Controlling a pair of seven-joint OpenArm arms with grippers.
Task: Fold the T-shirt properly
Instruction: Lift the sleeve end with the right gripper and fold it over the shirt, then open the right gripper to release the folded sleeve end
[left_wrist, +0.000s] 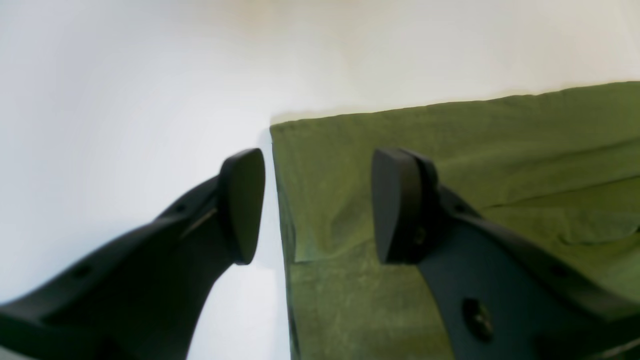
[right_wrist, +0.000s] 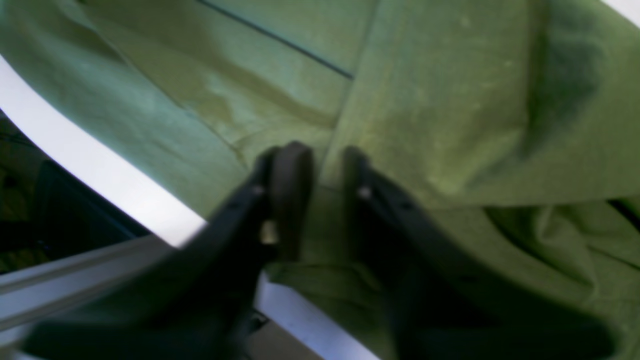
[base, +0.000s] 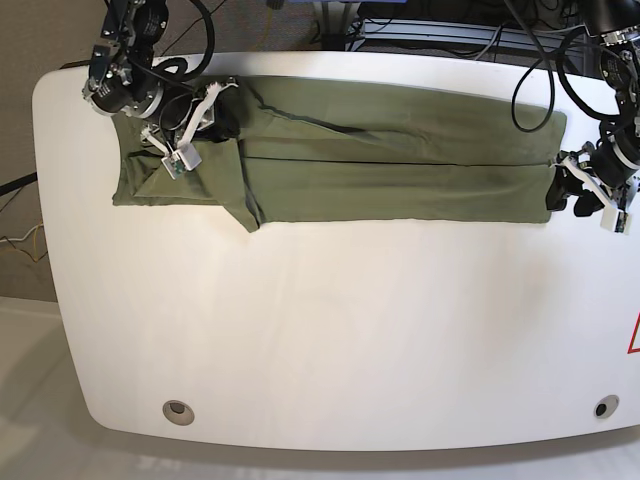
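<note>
The olive-green T-shirt (base: 400, 165) lies as a long folded strip across the back of the white table (base: 330, 330). My left gripper (base: 562, 190) is at the shirt's right end. In the left wrist view it (left_wrist: 317, 205) is open and straddles the shirt's (left_wrist: 450, 150) side edge, one finger over bare table, the other over cloth. My right gripper (base: 213, 112) is at the shirt's left end near a sleeve. In the right wrist view its (right_wrist: 325, 197) jaws stand almost closed with nothing pinched between them.
The table's rounded back-left edge (right_wrist: 115, 185) runs close beside my right gripper. Cables and equipment (base: 420, 30) sit behind the table. Two round holes (base: 178, 410) (base: 601, 407) are near the front edge. A red marking (base: 634, 335) shows at the right edge.
</note>
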